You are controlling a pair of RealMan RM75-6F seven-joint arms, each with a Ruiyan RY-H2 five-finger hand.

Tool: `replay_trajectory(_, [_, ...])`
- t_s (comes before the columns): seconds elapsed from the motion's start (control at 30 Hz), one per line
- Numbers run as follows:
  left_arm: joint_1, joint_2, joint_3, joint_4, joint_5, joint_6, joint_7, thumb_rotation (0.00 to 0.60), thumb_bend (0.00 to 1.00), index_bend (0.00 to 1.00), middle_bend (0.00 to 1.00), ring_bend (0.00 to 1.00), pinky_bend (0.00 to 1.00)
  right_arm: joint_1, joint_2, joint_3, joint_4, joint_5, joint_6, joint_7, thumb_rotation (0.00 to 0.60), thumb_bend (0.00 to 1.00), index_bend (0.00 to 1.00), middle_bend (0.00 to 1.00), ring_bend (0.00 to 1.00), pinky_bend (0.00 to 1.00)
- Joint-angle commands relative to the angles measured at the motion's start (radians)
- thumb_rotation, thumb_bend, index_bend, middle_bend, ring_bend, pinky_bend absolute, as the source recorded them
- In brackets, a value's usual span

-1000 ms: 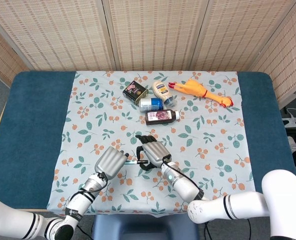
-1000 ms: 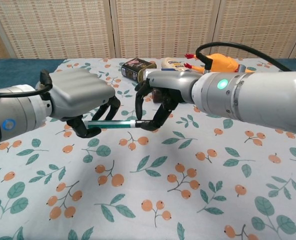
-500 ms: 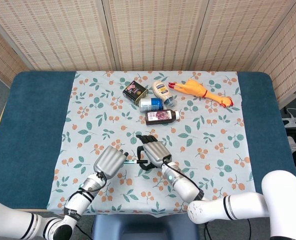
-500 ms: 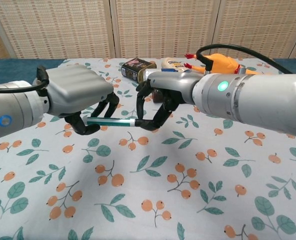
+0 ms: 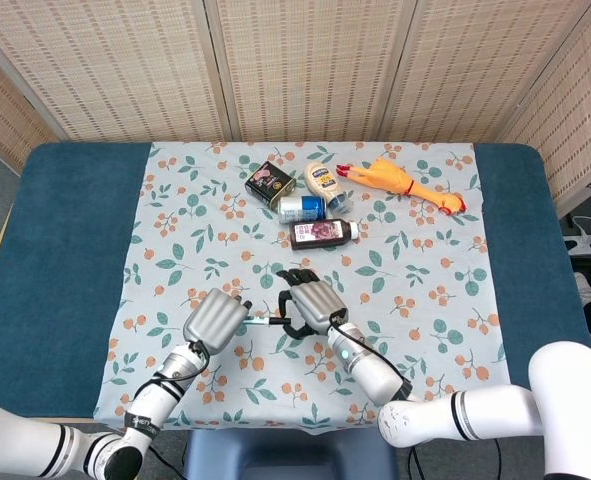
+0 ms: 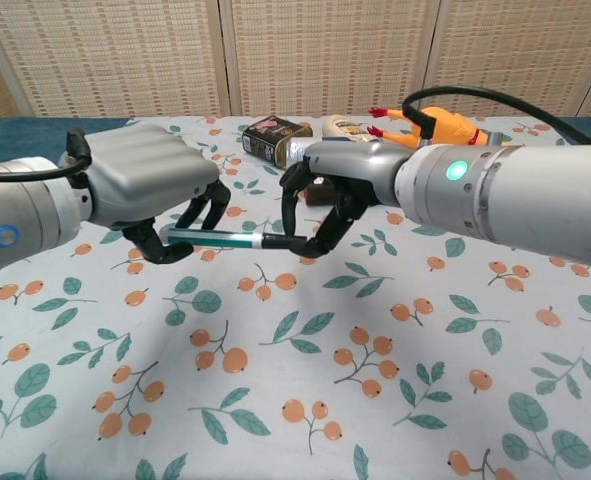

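Note:
A slim green pen (image 6: 213, 238) with a pale end hangs level above the floral cloth (image 6: 305, 400). My left hand (image 6: 145, 185) grips its left end with curled fingers. My right hand (image 6: 350, 185) pinches the black right end between thumb and fingers. From the head view the pen (image 5: 265, 321) shows as a short bar between the left hand (image 5: 215, 319) and the right hand (image 5: 313, 303), near the table's front edge. Most of each pen end is visible at the fingertips.
At the back of the cloth lie a dark tin (image 5: 269, 183), a mayonnaise bottle (image 5: 322, 180), a blue can (image 5: 301, 208), a dark sauce bottle (image 5: 322, 232) and a yellow rubber chicken (image 5: 400, 183). Blue table surface (image 5: 65, 240) flanks the cloth on both sides.
Both hands and the pen have stayed at about the same height. The left hand has drifted left and the right hand slightly right; both still hold the pen.

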Motion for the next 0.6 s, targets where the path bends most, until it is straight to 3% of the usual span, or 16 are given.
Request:
replay_trajectory(0.03, [0.001, 0.001, 0.001, 0.002, -0.002, 0.001, 0.002, 0.6, 0.39, 0.75, 0.88, 0.95, 1.0, -0.006, 0.007, 0.002, -0.005, -0.005, 0.002, 0.004, 0.6, 0.54, 0.74, 0.05, 0.0, 0.06])
replay_trajectory(0.37, [0.01, 0.008, 0.004, 0.01, 0.0, 0.002, -0.007, 0.6, 0.39, 0.75, 0.88, 0.95, 1.0, -0.033, 0.055, 0.006, -0.042, -0.005, 0.018, 0.015, 0.6, 0.55, 0.71, 0.05, 0.0, 0.07])
replay_trajectory(0.4, [0.012, 0.011, 0.004, 0.011, 0.002, 0.002, -0.014, 0.6, 0.39, 0.75, 0.88, 0.95, 1.0, -0.04, 0.067, 0.006, -0.053, -0.012, 0.017, 0.023, 0.6, 0.53, 0.67, 0.05, 0.0, 0.07])
replay_trajectory(0.43, [0.016, 0.012, 0.005, 0.013, 0.006, 0.001, -0.023, 0.6, 0.39, 0.74, 0.88, 0.95, 1.0, -0.049, 0.084, 0.004, -0.067, -0.023, 0.016, 0.032, 0.6, 0.5, 0.56, 0.05, 0.0, 0.07])
replay_trajectory(0.53, [0.03, 0.007, 0.014, 0.032, 0.019, -0.015, -0.064, 0.6, 0.39, 0.72, 0.86, 0.95, 1.0, -0.087, 0.156, -0.02, -0.121, -0.093, 0.022, 0.048, 0.6, 0.36, 0.15, 0.01, 0.0, 0.07])
replay_trajectory(0.6, [0.037, -0.006, 0.018, 0.065, 0.015, -0.036, -0.094, 0.6, 0.39, 0.7, 0.83, 0.95, 1.0, -0.122, 0.215, -0.044, -0.164, -0.175, 0.035, 0.062, 0.6, 0.3, 0.04, 0.0, 0.0, 0.06])
